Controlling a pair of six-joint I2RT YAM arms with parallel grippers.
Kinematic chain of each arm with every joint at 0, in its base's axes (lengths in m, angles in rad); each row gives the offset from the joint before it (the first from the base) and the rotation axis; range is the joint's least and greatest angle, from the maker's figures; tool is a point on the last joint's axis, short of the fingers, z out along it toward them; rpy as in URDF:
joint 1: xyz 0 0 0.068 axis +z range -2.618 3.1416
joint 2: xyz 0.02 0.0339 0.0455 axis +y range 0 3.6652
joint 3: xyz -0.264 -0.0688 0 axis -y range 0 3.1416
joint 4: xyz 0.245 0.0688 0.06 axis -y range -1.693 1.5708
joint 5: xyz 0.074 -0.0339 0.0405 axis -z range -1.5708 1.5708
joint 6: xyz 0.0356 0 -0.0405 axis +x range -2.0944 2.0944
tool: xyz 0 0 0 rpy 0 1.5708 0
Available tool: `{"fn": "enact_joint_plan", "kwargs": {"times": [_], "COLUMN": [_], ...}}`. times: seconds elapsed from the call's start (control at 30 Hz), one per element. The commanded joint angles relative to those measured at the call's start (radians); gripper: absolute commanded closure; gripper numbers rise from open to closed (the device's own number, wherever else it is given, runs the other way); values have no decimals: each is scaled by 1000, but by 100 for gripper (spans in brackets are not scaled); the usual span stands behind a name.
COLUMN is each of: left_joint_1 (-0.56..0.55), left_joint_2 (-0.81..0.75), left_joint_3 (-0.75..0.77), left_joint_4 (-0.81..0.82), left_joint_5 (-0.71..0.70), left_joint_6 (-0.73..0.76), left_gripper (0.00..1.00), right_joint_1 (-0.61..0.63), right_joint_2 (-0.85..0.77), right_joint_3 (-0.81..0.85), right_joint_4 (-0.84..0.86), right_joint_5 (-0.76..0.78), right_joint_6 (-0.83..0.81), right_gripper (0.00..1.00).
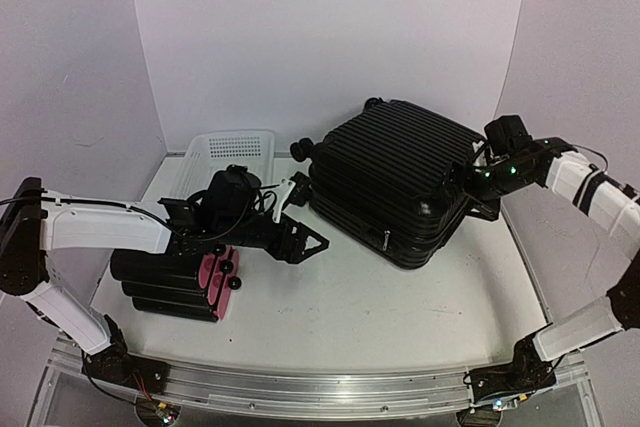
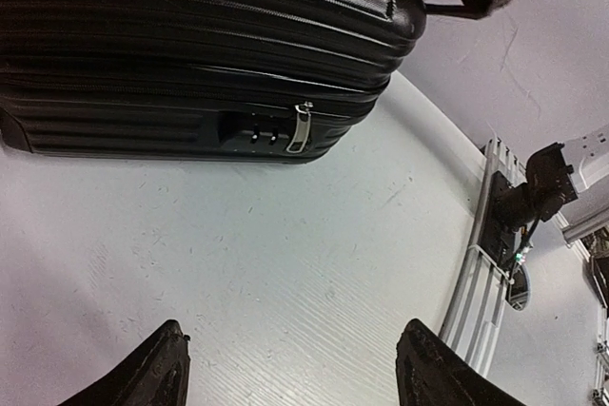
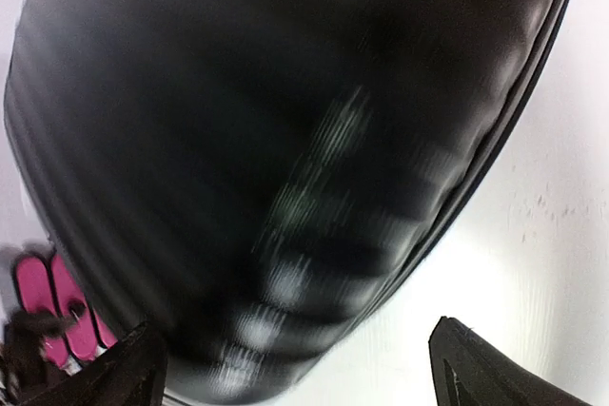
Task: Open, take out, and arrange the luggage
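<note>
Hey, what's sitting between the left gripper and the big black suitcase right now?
Nothing but bare white table lies between the left gripper and the luggage. The left wrist view shows this most plainly.

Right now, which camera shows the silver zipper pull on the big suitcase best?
The left wrist view: the zipper pull hangs sharp and unobstructed on the suitcase side. The top external view shows it only as a tiny silver speck. The right wrist view shows blurred ribbed shell, no pull.

One luggage point(image 1: 395, 177), three small pink-sided cases point(image 1: 165, 285), one white basket point(image 1: 240, 142).
</note>
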Motion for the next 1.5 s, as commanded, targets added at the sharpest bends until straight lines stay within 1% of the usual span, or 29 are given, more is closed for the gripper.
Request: {"fn": "enact_joint_plan", "kwargs": {"times": [0.0,0.1,0.2,0.27,0.33,0.4,0.43,0.47,0.57,0.6,0.67,0.73,0.83,0.9,0.97,1.0,1.03,1.2,1.33,1.4,1.47], "left_joint_1": [-1,-1,-1,-1,-1,-1,-1,-1,-1,-1,-1,-1,-1,0,-1,-1,0,-1,-1,-1,0], "left_joint_2": [-20,-50,-96,-140,-193,-243,-263,-284,-348,-367,-401,-435,-479,-506,-539,-555,-569,-599,-594,-584,-572], "left_joint_3": [43,44,27,9,-17,-45,-59,-72,-114,-124,-143,-160,-187,-196,-206,-212,-218,-233,-228,-218,-204], "left_joint_4": [25,26,23,22,23,22,21,21,21,21,21,20,20,19,15,14,14,-5,-47,-71,-125], "left_joint_5": [-85,-103,-125,-138,-149,-163,-174,-184,-183,-178,-173,-165,-154,-154,-150,-147,-144,-178,-207,-233,-253], "left_joint_6": [33,23,31,31,26,22,18,10,-39,-52,-64,-69,-61,-41,-36,-37,-37,-62,-117,-145,-170], "left_gripper": [26,26,25,25,25,25,25,25,25,25,25,25,25,25,25,25,24,24,25,26,28], "right_joint_1": [187,352,524,618,681,717,727,733,743,746,748,748,747,747,747,748,748,747,747,747,745], "right_joint_2": [-155,-194,-164,-92,-5,84,130,172,278,302,334,356,389,401,413,422,432,477,499,502,499], "right_joint_3": [-112,-174,-194,-183,-143,-103,-86,-62,-4,2,8,2,-10,-15,-9,-1,9,35,47,56,58], "right_joint_4": [-36,0,48,93,114,165,197,211,215,215,211,210,210,210,212,213,212,212,207,177,148], "right_joint_5": [204,362,532,635,747,810,827,843,905,932,974,1009,1053,1076,1096,1104,1112,1131,1159,1177,1200], "right_joint_6": [36,135,214,230,242,244,242,251,316,346,397,458,541,579,593,589,589,634,665,684,709], "right_gripper": [3,3,5,8,10,20,26,29,30,31,37,38,44,48,50,53,57,70,82,91,97]}}
